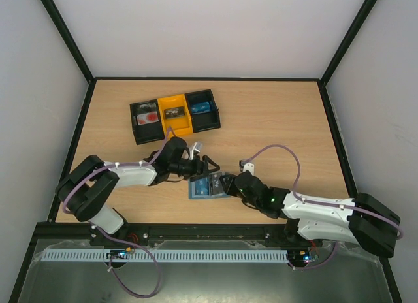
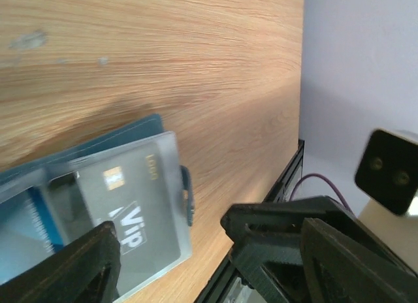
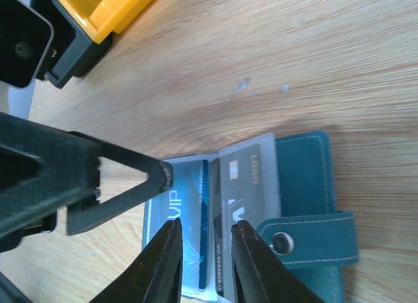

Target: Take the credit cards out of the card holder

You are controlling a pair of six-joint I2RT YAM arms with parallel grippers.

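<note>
The card holder (image 1: 208, 186) lies open on the table between both arms. Its teal cover (image 3: 304, 175) and snap tab (image 3: 313, 236) show beside clear sleeves. One sleeve holds a blue credit card (image 3: 189, 192), the other a dark grey VIP card (image 3: 248, 175) (image 2: 130, 215). My right gripper (image 3: 204, 222) stands narrowly open, its tips over the sleeves on either side of the fold. My left gripper (image 2: 189, 251) is wide open around the sleeve's edge, and one fingertip (image 3: 155, 175) touches the blue card's sleeve. Nothing is clamped.
A black-and-yellow three-compartment tray (image 1: 173, 115) stands behind the holder, with something in each compartment; its yellow part (image 3: 98, 9) shows close by in the right wrist view. The table's near edge (image 2: 281, 179) runs just in front of the holder.
</note>
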